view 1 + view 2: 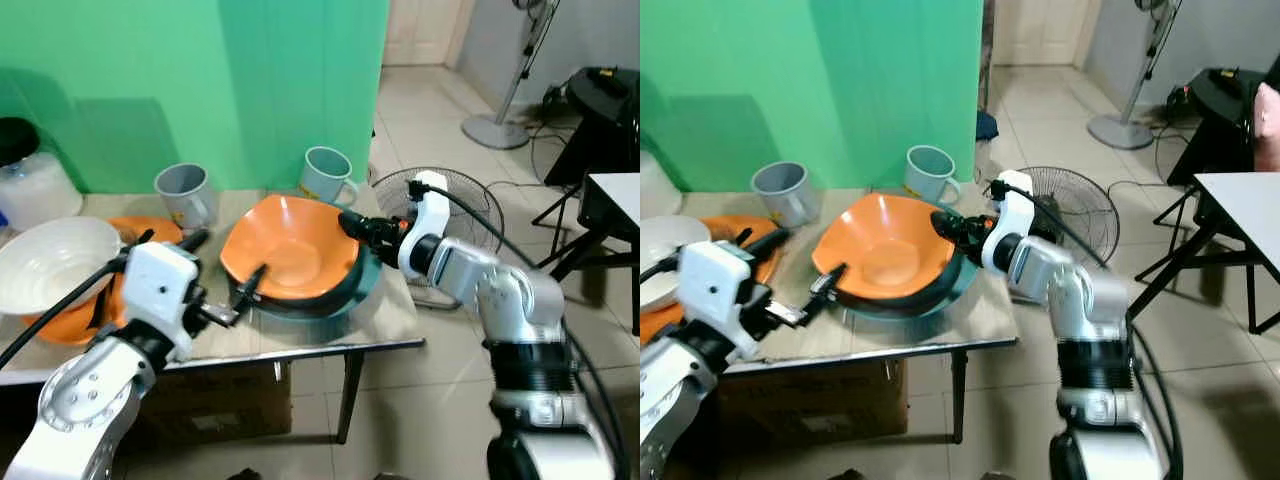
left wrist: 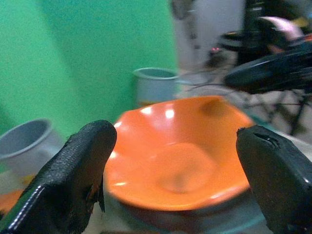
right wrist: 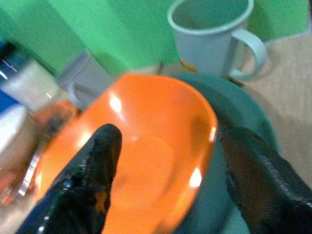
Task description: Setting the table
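Flanking the tilted orange bowl (image 1: 285, 250), left fingers (image 2: 73, 180) and right fingers (image 3: 92, 170) spread.

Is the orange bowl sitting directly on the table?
No, the orange bowl sits tilted inside a teal bowl which rests on the table.

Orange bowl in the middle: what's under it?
The orange bowl sits tilted in a dark teal bowl on the table. The teal bowl's rim shows; its inside is partly covered.

Orange bowl (image 1: 885, 255) tilted atop teal dish (image 1: 965, 278); right gripper (image 1: 943, 226) at its rim, left gripper (image 1: 800, 265) opposite.
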Tool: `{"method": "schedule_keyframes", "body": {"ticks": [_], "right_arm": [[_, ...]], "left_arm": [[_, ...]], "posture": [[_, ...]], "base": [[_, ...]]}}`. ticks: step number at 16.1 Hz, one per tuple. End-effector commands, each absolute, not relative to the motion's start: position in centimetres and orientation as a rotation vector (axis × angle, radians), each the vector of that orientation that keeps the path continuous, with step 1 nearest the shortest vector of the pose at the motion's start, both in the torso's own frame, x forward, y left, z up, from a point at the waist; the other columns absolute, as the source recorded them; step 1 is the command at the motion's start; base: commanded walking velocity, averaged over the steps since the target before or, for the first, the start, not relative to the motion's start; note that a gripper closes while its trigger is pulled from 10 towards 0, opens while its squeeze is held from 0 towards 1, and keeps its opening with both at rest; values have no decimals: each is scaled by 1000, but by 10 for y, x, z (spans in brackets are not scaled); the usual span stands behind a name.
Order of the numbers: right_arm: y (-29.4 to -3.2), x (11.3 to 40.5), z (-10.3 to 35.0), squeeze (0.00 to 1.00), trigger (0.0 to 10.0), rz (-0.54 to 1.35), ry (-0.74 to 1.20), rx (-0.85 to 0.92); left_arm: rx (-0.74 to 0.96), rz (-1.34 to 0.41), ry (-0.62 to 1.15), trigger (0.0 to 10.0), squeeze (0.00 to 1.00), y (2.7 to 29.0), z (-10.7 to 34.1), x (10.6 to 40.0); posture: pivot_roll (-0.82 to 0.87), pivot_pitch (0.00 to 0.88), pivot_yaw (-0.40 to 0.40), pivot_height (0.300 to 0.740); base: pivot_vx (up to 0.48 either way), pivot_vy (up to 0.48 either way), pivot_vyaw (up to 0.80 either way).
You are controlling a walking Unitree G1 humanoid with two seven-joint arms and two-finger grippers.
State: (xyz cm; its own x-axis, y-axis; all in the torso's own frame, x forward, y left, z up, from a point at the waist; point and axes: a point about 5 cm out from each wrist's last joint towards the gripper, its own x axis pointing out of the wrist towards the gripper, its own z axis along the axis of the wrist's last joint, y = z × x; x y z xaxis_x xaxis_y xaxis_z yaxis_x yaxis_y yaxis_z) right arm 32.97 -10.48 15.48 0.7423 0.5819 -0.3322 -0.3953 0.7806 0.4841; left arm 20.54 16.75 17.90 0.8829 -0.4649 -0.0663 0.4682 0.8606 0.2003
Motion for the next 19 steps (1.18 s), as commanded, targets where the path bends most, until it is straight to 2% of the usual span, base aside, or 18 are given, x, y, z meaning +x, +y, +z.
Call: {"method": "schedule_keyframes", "body": {"ticks": [1,3,4,5,7,8,9,11,12,19], "right_arm": [[-102,333,155,1000,10000,559,523,379],[-98,338,157,1000,10000,552,561,343],[-96,338,157,808,10000,554,586,340],[-95,338,155,0,10000,560,615,335],[-93,337,149,0,10000,559,667,334],[-94,339,140,0,10000,477,707,307],[-94,340,139,0,9647,465,709,299],[-86,340,143,0,3725,505,715,401],[-80,339,147,0,0,535,721,473],[-76,340,147,0,0,546,756,495]], "left_arm": [[212,-538,37,10000,0,166,177,207],[215,-583,47,10000,0,165,177,208],[213,-595,50,10000,0,164,177,207],[208,-608,56,10000,0,163,176,206],[199,-640,75,10000,0,161,173,204],[200,-676,97,10000,0,158,170,201],[200,-682,100,10000,0,158,170,200],[200,-681,99,10000,0,158,170,200],[200,-681,103,10000,0,159,170,200],[200,-693,116,10000,0,159,169,199]], "posture": [[-13,7,0,740],[-16,5,-6,740],[-16,6,-8,740],[-16,6,-9,740],[-17,7,-10,740],[-17,12,-12,740],[-17,17,-10,740],[-19,27,-7,740],[-19,29,-6,740],[-21,32,-7,740]], "base": [[0,0,0],[0,0,0],[0,0,0],[0,0,0],[0,0,0],[0,0,0],[0,0,0],[0,0,0],[0,0,0],[0,0,0]]}}
